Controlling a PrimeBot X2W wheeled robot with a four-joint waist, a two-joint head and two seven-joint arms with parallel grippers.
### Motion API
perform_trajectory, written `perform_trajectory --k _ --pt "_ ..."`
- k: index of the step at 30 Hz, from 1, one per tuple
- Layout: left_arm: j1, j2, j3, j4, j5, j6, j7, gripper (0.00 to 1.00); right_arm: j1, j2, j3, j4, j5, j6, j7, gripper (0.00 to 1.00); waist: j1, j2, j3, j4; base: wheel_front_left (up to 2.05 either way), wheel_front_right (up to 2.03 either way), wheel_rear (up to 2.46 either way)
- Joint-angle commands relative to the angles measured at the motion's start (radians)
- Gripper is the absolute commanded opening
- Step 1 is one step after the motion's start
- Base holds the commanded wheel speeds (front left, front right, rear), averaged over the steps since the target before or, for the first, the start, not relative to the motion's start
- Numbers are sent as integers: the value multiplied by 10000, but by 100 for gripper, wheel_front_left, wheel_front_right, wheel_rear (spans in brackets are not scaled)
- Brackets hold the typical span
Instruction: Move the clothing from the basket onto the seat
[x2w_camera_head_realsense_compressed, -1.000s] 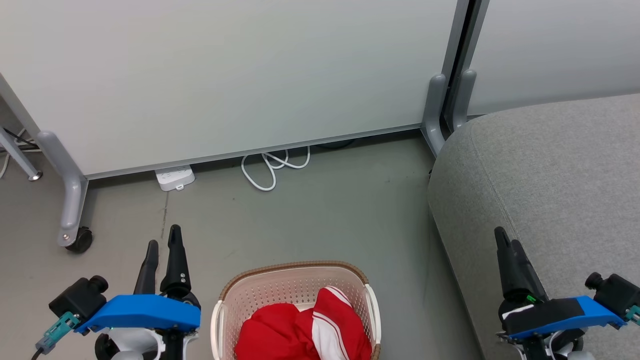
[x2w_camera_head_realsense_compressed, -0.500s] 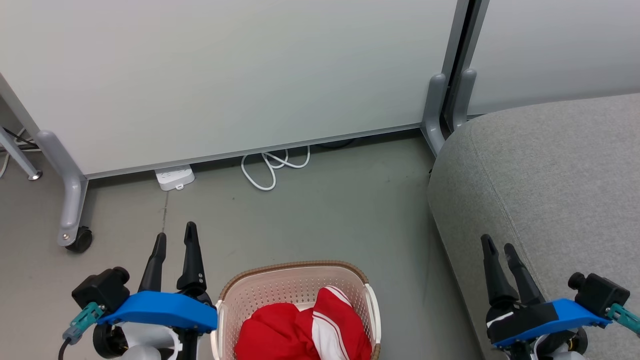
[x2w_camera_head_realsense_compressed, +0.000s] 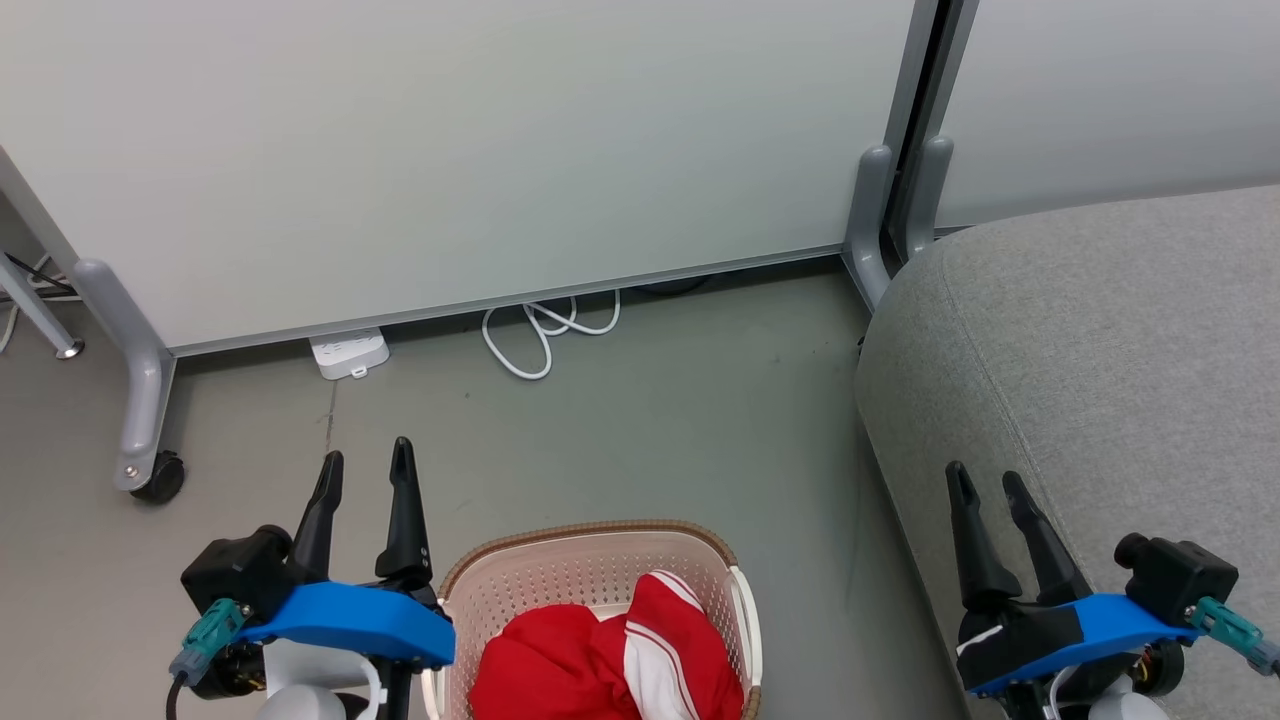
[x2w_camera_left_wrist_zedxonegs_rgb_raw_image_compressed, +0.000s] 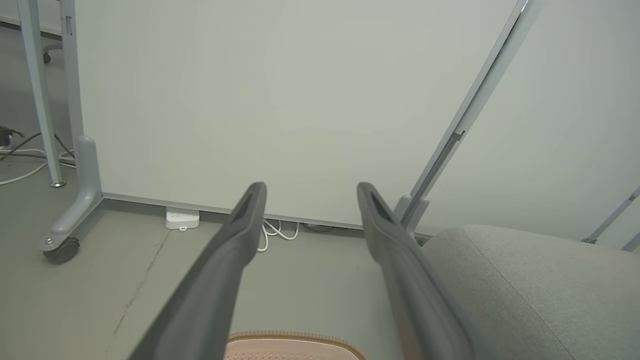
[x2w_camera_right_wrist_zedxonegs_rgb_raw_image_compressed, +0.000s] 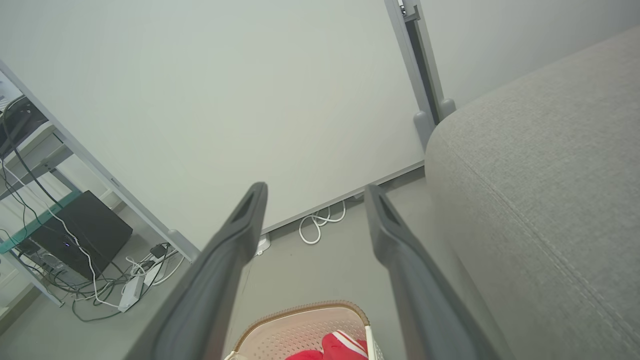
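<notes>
1. While my left gripper (x2w_camera_head_realsense_compressed: 366, 455) and right gripper (x2w_camera_head_realsense_compressed: 984, 475) stood wide and empty, the soft red-and-white striped clothing (x2w_camera_head_realsense_compressed: 600, 660) lay heaped in the cream perforated plastic basket (x2w_camera_head_realsense_compressed: 590, 528) with a brown rim, near the large grey fabric seat (x2w_camera_head_realsense_compressed: 1100, 350)
2. I feared a finger snagging the rim and dragging the basket, or a shallow pinch dropping fabric
3. I could read no brand or writing

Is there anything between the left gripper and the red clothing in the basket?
Only the basket's side wall stands between them. The left gripper is open, just left of the basket, and the clothing lies uncovered inside it.
</notes>
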Motion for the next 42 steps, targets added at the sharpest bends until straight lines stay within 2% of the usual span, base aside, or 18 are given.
perform_trajectory --k 1,42 --pt "-253 77 -54 -107 334 32 -106 100 -173 -80 36 -87 -336 19 -121 100 0 0 4 3 0 0 0" --pt "-283 -20 -474 137 3528 -341 -945 100 -250 -105 462 -35 -3622 25 -972 100 0 0 41 12 0 0 0"
